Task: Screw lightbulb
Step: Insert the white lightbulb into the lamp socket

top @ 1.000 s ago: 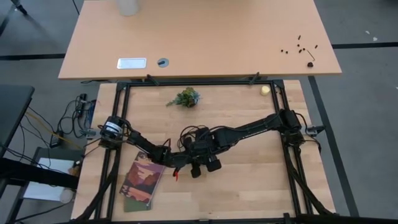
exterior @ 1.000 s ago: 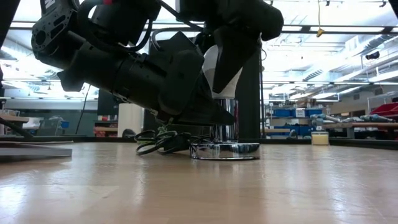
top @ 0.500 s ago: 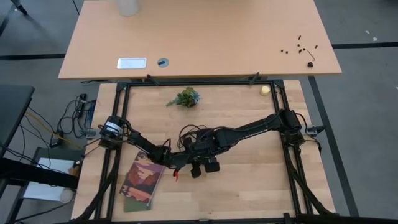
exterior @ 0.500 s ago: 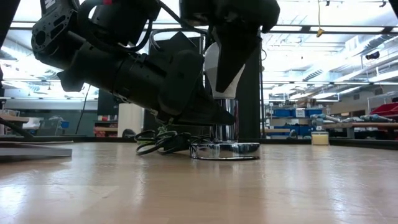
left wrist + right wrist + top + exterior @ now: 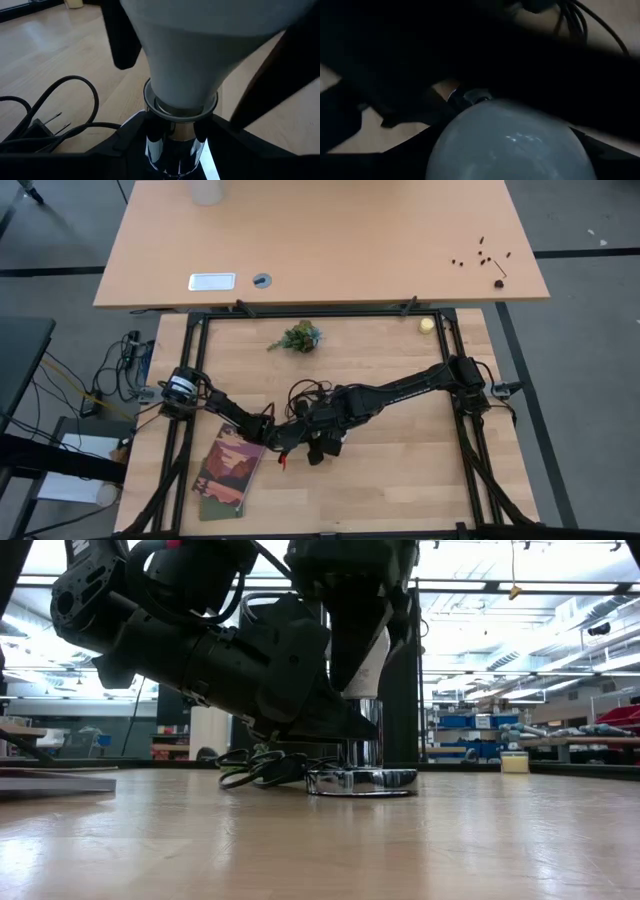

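Lightbulb between right jaws

Small green plant at worktop far edge, pale yellow round object in far right corner, picture book front left, black cord coiled mid-worktop.

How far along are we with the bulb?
Done: the white frosted lightbulb stands upright with its base in the chrome socket post. In hand: the right tool grips the bulb from above, while the left tool clamps the post. Left: how deep the threads sit is hidden; finish turning, then release.
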`<state>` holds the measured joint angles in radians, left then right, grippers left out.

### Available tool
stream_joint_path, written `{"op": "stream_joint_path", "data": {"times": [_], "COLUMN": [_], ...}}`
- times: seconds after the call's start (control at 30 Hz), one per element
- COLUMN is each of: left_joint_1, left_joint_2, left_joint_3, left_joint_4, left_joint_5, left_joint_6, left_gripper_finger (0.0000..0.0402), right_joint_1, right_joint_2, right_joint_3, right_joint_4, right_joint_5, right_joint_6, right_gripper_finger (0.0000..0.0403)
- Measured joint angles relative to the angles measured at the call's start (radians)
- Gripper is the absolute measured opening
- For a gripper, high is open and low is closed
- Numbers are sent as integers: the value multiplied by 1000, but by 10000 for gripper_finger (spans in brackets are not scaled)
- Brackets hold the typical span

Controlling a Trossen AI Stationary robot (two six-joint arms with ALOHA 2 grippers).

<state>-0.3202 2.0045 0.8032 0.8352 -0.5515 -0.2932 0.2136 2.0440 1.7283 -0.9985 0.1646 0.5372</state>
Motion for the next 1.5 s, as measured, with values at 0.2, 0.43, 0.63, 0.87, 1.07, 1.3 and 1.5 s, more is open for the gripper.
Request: {"op": "stream_joint_path", "data": {"times": [0.2, 0.43, 0.63, 0.87, 1.07, 1.3, 1.5], "left_joint_1": [0, -2, -2, -2, -2, -2, -3], "left_joint_2": [0, 0, 0, 0, 0, -1, -1], "left_joint_3": [0, 0, 0, 0, 1, 1, 1], "left_joint_4": [0, 0, 1, 0, -1, -2, -4], "left_joint_5": [0, 0, 1, 2, 3, 3, 4], "left_joint_6": [1, 0, -2, -2, -1, -1, 0], "left_gripper_finger": [188, 188, 188, 188, 188, 188, 188], "right_joint_1": [0, 0, -2, -2, -2, -2, -3], "right_joint_2": [-1, -1, -15, -27, -28, -30, -31], "right_joint_3": [-8, -10, -12, -12, -11, 66, 114], "right_joint_4": [5, 6, 6, -31, -54, -144, -155], "right_joint_5": [4, 1, -11, -40, -80, -88, -81], "right_joint_6": [170, 93, -3, -64, -128, -224, -367], "right_gripper_finger": [259, 291, 313, 316, 314, 314, 312]}}
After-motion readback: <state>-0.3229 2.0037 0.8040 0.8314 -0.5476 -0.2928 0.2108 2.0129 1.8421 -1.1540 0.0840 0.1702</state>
